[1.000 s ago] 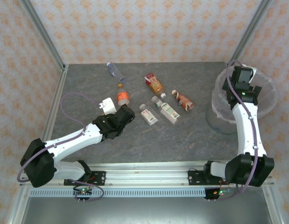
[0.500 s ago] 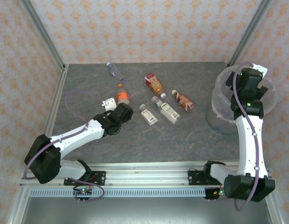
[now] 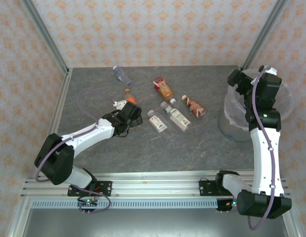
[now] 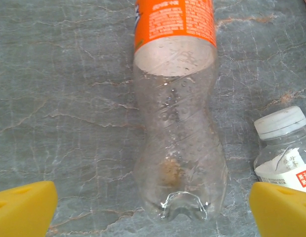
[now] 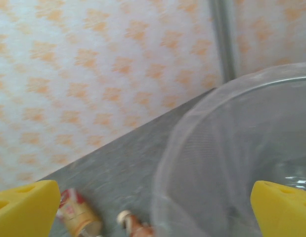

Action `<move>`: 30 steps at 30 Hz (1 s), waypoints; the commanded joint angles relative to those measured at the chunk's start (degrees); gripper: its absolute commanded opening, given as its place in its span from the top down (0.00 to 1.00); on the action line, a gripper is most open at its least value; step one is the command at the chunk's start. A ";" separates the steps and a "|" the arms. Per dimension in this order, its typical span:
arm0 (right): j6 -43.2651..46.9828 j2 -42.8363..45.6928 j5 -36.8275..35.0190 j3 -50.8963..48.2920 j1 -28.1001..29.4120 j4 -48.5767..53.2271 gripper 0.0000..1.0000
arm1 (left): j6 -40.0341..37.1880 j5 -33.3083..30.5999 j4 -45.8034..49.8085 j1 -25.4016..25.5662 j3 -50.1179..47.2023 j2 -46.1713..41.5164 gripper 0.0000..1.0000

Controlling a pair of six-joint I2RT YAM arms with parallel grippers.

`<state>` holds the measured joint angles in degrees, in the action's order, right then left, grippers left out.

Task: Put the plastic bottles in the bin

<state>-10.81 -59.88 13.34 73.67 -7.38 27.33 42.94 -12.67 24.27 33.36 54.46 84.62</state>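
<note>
Grey marbled stone forms the tabletop (image 3: 192,148), closed in by walls papered with a small orange pattern (image 3: 157,29). From the near left corner the left arm reaches across the table to the orange-labelled bottle (image 4: 177,148), which lies on its side with its cap pointing to the far wall and its base toward the wrist camera. The left gripper (image 4: 153,210) is spread wide, one yellow fingertip (image 4: 24,207) on either side of that base and neither touching it. Behind this bottle, close to the far edge, lies a clear bottle with a bluish label (image 3: 121,75).

Toward the middle of the table four more bottles lie loosely grouped. The white-capped bottle (image 3: 157,121) is just beside the base of the orange-labelled one. The white-and-green bottle (image 3: 177,117) lies next to it, the red-and-brown bottle (image 3: 163,88) behind them, and the brown-labelled bottle (image 3: 195,106) farthest to the right.

At the right end of the table the bin (image 3: 232,129) stands upright, a translucent tub with a clear liner at its rim. The right arm rises in front of it, bending over its mouth. The right gripper (image 5: 153,212) hangs above the left part of the rim, fingers wide apart with nothing between them, facing the far wall.
</note>
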 commanded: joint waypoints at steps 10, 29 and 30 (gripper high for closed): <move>-2.46 -3.65 7.69 2.72 13.36 -3.76 0.01 | -0.58 2.09 0.40 -1.99 4.05 5.27 0.00; -3.34 -1.58 4.19 -1.17 17.40 -3.13 0.01 | -3.89 8.74 0.03 -2.74 11.78 18.97 0.00; -3.11 -1.47 4.10 -1.05 17.37 -2.83 0.01 | -3.91 8.68 -0.13 -2.69 11.80 19.32 0.01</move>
<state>-13.54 -63.37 18.83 72.90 9.61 24.60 40.07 -4.64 24.18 30.96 64.60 103.02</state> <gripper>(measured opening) 0.992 0.989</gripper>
